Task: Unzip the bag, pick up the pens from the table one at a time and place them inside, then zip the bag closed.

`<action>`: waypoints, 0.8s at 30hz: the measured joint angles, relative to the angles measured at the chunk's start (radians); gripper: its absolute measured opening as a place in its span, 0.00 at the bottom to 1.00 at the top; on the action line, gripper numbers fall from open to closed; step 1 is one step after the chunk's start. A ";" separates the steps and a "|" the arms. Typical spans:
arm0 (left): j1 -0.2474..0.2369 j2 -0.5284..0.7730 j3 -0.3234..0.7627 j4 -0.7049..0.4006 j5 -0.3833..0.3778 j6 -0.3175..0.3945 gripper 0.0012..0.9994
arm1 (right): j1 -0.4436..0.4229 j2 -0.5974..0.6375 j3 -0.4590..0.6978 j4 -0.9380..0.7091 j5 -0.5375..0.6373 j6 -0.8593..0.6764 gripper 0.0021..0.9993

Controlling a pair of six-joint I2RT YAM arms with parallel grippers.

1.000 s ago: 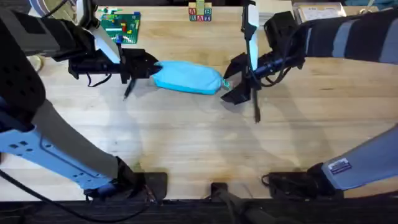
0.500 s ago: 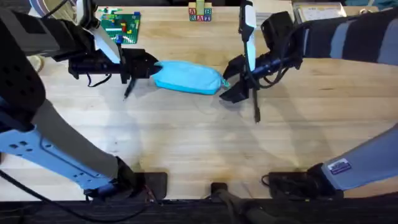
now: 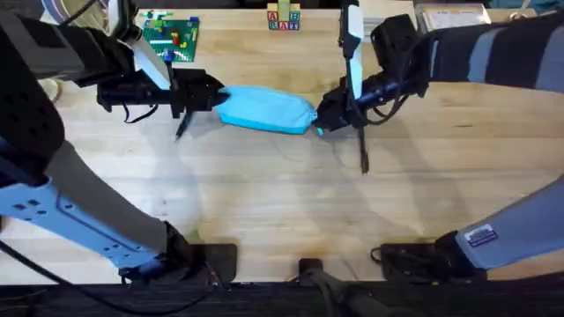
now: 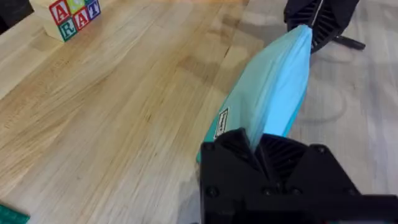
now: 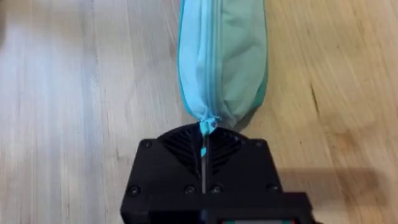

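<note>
Fingers of the right gripper (image 5: 204,148) are pressed together on the small teal zipper pull (image 5: 205,129) at one end of the light blue soft fabric pouch (image 3: 264,109). The left gripper (image 4: 256,151) is clamped on the opposite end of the pouch, its black fingers pinching the fabric beside a small white label (image 4: 221,121). The pouch lies stretched between the two grippers on the light wood-grain bench (image 3: 264,202), its zipper line closed along the top. One thin dark part juts from the right gripper, another (image 3: 181,126) from the left gripper. A green Lego baseplate (image 3: 172,39) and lettered wooden blocks (image 3: 283,18) sit well apart at the far edge.
</note>
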 joint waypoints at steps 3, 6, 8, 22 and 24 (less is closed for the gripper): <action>0.000 0.000 0.000 0.000 0.000 0.000 0.04 | 0.000 0.000 0.000 0.000 0.000 0.000 0.03; 0.000 0.000 0.000 0.000 0.000 0.000 0.04 | 0.000 0.000 0.000 0.000 0.000 0.003 0.03; 0.000 0.000 0.000 0.000 0.000 0.000 0.04 | 0.000 0.000 0.000 0.000 0.000 0.012 0.03; 0.000 0.000 0.000 0.001 0.000 0.000 0.04 | 0.001 -0.016 0.026 -0.014 0.027 0.175 0.03; 0.000 0.000 0.000 0.001 0.000 0.000 0.04 | 0.001 -0.039 0.026 -0.018 0.030 0.189 0.03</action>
